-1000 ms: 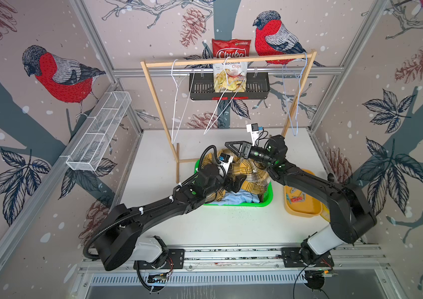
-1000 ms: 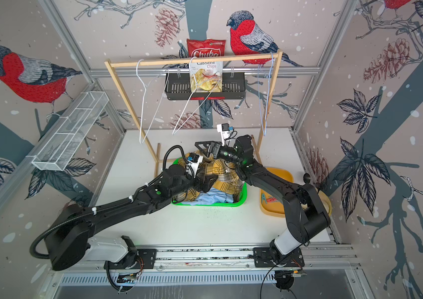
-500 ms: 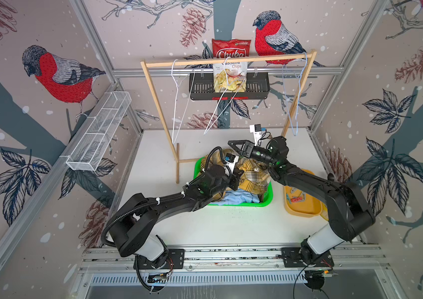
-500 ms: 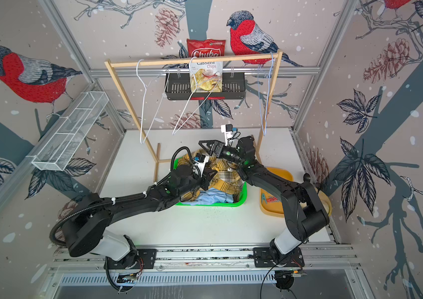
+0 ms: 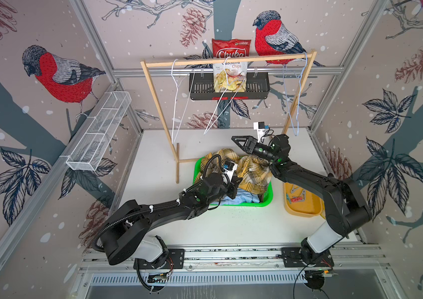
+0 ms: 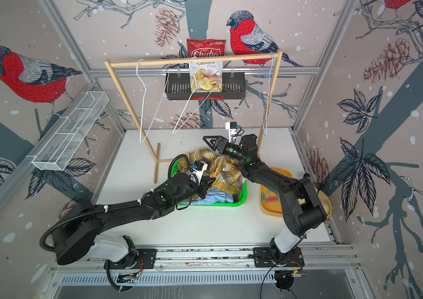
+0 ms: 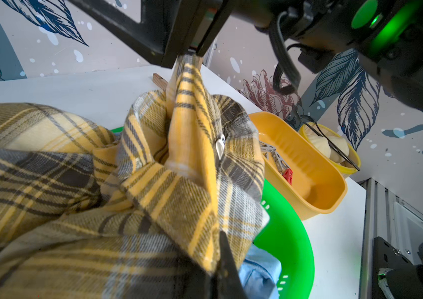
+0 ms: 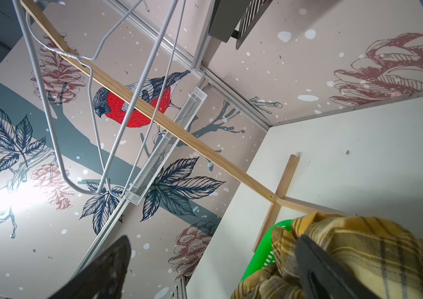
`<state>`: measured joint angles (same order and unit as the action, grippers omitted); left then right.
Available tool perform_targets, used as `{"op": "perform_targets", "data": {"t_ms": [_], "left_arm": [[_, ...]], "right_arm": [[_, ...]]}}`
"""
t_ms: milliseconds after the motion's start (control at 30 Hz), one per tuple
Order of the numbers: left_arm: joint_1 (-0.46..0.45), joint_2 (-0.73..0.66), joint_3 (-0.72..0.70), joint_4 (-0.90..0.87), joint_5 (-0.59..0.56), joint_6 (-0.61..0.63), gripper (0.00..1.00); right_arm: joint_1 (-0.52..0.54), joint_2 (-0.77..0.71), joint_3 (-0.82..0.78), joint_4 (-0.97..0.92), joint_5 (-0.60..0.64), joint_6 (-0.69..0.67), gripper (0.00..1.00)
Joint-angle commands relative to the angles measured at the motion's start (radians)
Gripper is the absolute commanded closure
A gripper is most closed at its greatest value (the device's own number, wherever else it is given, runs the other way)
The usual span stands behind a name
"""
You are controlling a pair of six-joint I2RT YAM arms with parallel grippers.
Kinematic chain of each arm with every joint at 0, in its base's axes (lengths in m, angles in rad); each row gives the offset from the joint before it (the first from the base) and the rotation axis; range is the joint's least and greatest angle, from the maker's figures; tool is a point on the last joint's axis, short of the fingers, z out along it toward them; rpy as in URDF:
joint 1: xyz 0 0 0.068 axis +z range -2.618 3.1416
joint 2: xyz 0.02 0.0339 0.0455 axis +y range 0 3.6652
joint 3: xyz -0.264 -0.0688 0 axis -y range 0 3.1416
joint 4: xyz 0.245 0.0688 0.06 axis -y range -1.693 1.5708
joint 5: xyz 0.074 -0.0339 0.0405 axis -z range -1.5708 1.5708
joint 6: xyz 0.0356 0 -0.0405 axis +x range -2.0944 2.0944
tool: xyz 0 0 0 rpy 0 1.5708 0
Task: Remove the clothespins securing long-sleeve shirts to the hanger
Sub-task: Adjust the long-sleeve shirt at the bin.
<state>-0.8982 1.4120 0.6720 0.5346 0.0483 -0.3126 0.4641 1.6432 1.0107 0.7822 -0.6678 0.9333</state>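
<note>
Left gripper [image 7: 219, 275] is mostly in view. Its black fingertips are pinching a fold of the mustard-yellow plaid flannel shirt [image 7: 153, 207]. The plain light blue shirt [image 7: 259, 273] right beside those tips is nearly all covered. Further out from the tips there's a small clear clip-like thing [image 7: 220, 145], too blurry to call. In both top views the right arm covers part of the orange-yellow plastic tray [image 5: 306, 208], and its clothespins [image 5: 296, 198] are too tiny to count.

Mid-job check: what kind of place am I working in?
Likely a staged robot test cell: bird-print panels in aluminium framing, a wooden rack with bare wire hangers, arms on a rail.
</note>
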Motion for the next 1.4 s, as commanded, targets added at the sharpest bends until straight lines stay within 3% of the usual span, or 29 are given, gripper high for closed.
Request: {"op": "perform_targets", "data": {"t_ms": [0,300,533,633,700,833,933,1067,1367], "left_arm": [[-0.007,-0.007,-0.028,-0.046,0.012,-0.02,1.0],[-0.033,0.07,-0.091,-0.021,-0.015,-0.082,1.0],[-0.049,0.122,-0.08,0.014,-0.025,-0.107,1.0],[-0.057,0.065,-0.044,-0.068,-0.049,-0.063,1.0],[-0.058,0.009,-0.027,-0.124,-0.054,-0.025,0.83],[-0.058,-0.143,-0.017,-0.208,-0.082,0.024,0.27],[-0.059,-0.223,-0.008,-0.205,-0.128,0.049,0.05],[-0.048,-0.2,0.029,-0.125,-0.18,0.08,0.03],[0.024,0.066,0.167,0.086,-0.129,0.105,0.03]], "right_arm": [[-0.014,0.003,0.021,0.054,0.037,-0.015,0.0],[-0.064,0.079,0.1,0.256,-0.011,0.213,0.0],[-0.077,0.173,0.084,0.55,0.004,0.464,0.0],[-0.072,0.167,0.061,0.529,-0.001,0.44,0.0],[-0.065,0.141,0.046,0.465,0.0,0.384,0.0],[-0.051,0.095,0.03,0.352,-0.009,0.299,0.0],[-0.046,0.07,0.009,0.322,-0.013,0.281,0.0],[-0.028,0.053,-0.007,0.304,-0.023,0.278,0.0],[0.006,-0.007,-0.027,0.243,-0.033,0.266,0.0]]}}
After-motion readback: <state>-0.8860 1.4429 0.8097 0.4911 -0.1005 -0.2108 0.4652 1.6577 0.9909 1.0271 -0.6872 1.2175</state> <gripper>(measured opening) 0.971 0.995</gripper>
